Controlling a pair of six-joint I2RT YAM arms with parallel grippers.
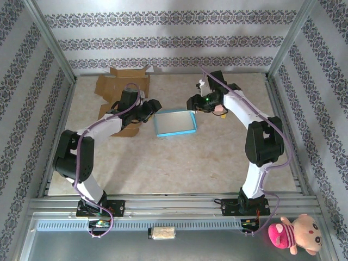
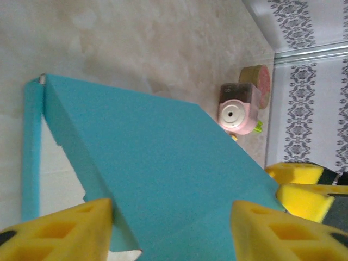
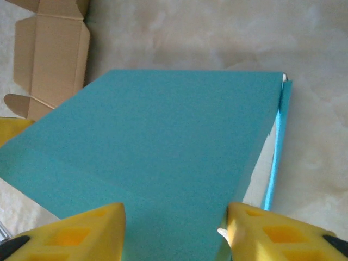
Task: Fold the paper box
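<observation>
One paper box [image 1: 175, 122], teal, mid-surface [image 1: 163, 174]. Two end effectors: left end effector [image 1: 152, 106] at box's left edge, right end effector [image 1: 193, 102] at box's right rear corner. Each: yellow fingers [image 2: 60, 231] apart, teal panel between; gripping or merely astride, cannot tell. One pink object [image 2: 237, 111] beyond box. Brown cardboard [image 1: 122, 84] left rear.

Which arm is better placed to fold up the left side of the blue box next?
Left, probably. The left tool sits at the blue box's left edge, open across one panel; the right tool is at the opposite edge.
</observation>
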